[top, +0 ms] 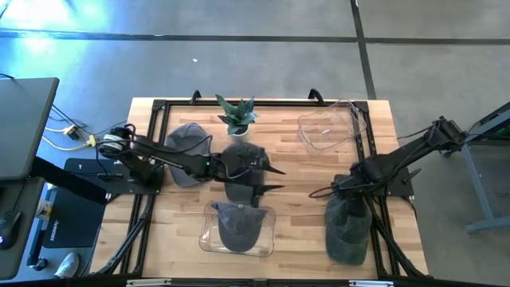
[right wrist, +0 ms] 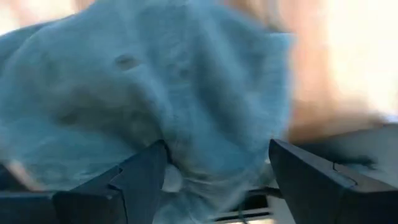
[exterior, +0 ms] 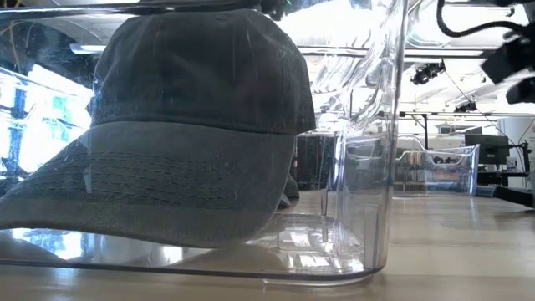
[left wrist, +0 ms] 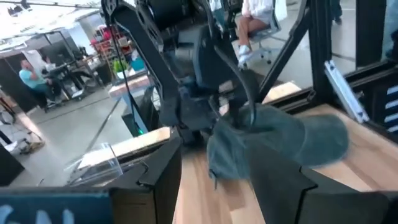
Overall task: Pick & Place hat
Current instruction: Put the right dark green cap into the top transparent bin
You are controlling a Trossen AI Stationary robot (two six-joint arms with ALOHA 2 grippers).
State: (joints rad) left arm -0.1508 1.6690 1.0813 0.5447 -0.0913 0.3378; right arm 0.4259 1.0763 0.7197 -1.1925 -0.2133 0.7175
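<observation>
A dark grey hat (top: 348, 231) lies on the table near its near right corner; it also shows in the left wrist view (left wrist: 280, 146) and fills the right wrist view (right wrist: 155, 81). My right gripper (top: 339, 191) is open at the hat's far end, with the crown's cloth bulging between its fingers (right wrist: 143, 177). My left gripper (top: 272, 179) is open and empty above the table's middle, next to another grey hat (top: 243, 163). A third hat (top: 187, 143) lies at the far left, under the left arm. My right gripper comes down on the far end of the hat's crown (right wrist: 205, 155), slanting from the table's right, with one finger on each side of the cloth. I cannot tell whether the fingers touch the cloth. The hat lies on the table.
A clear bin (top: 205, 231) at the near middle holds one more grey hat (exterior: 192, 125). An empty clear bin (top: 331, 127) stands at the far right. A small potted plant (top: 237, 115) stands at the far middle. People sit in the room behind the table.
</observation>
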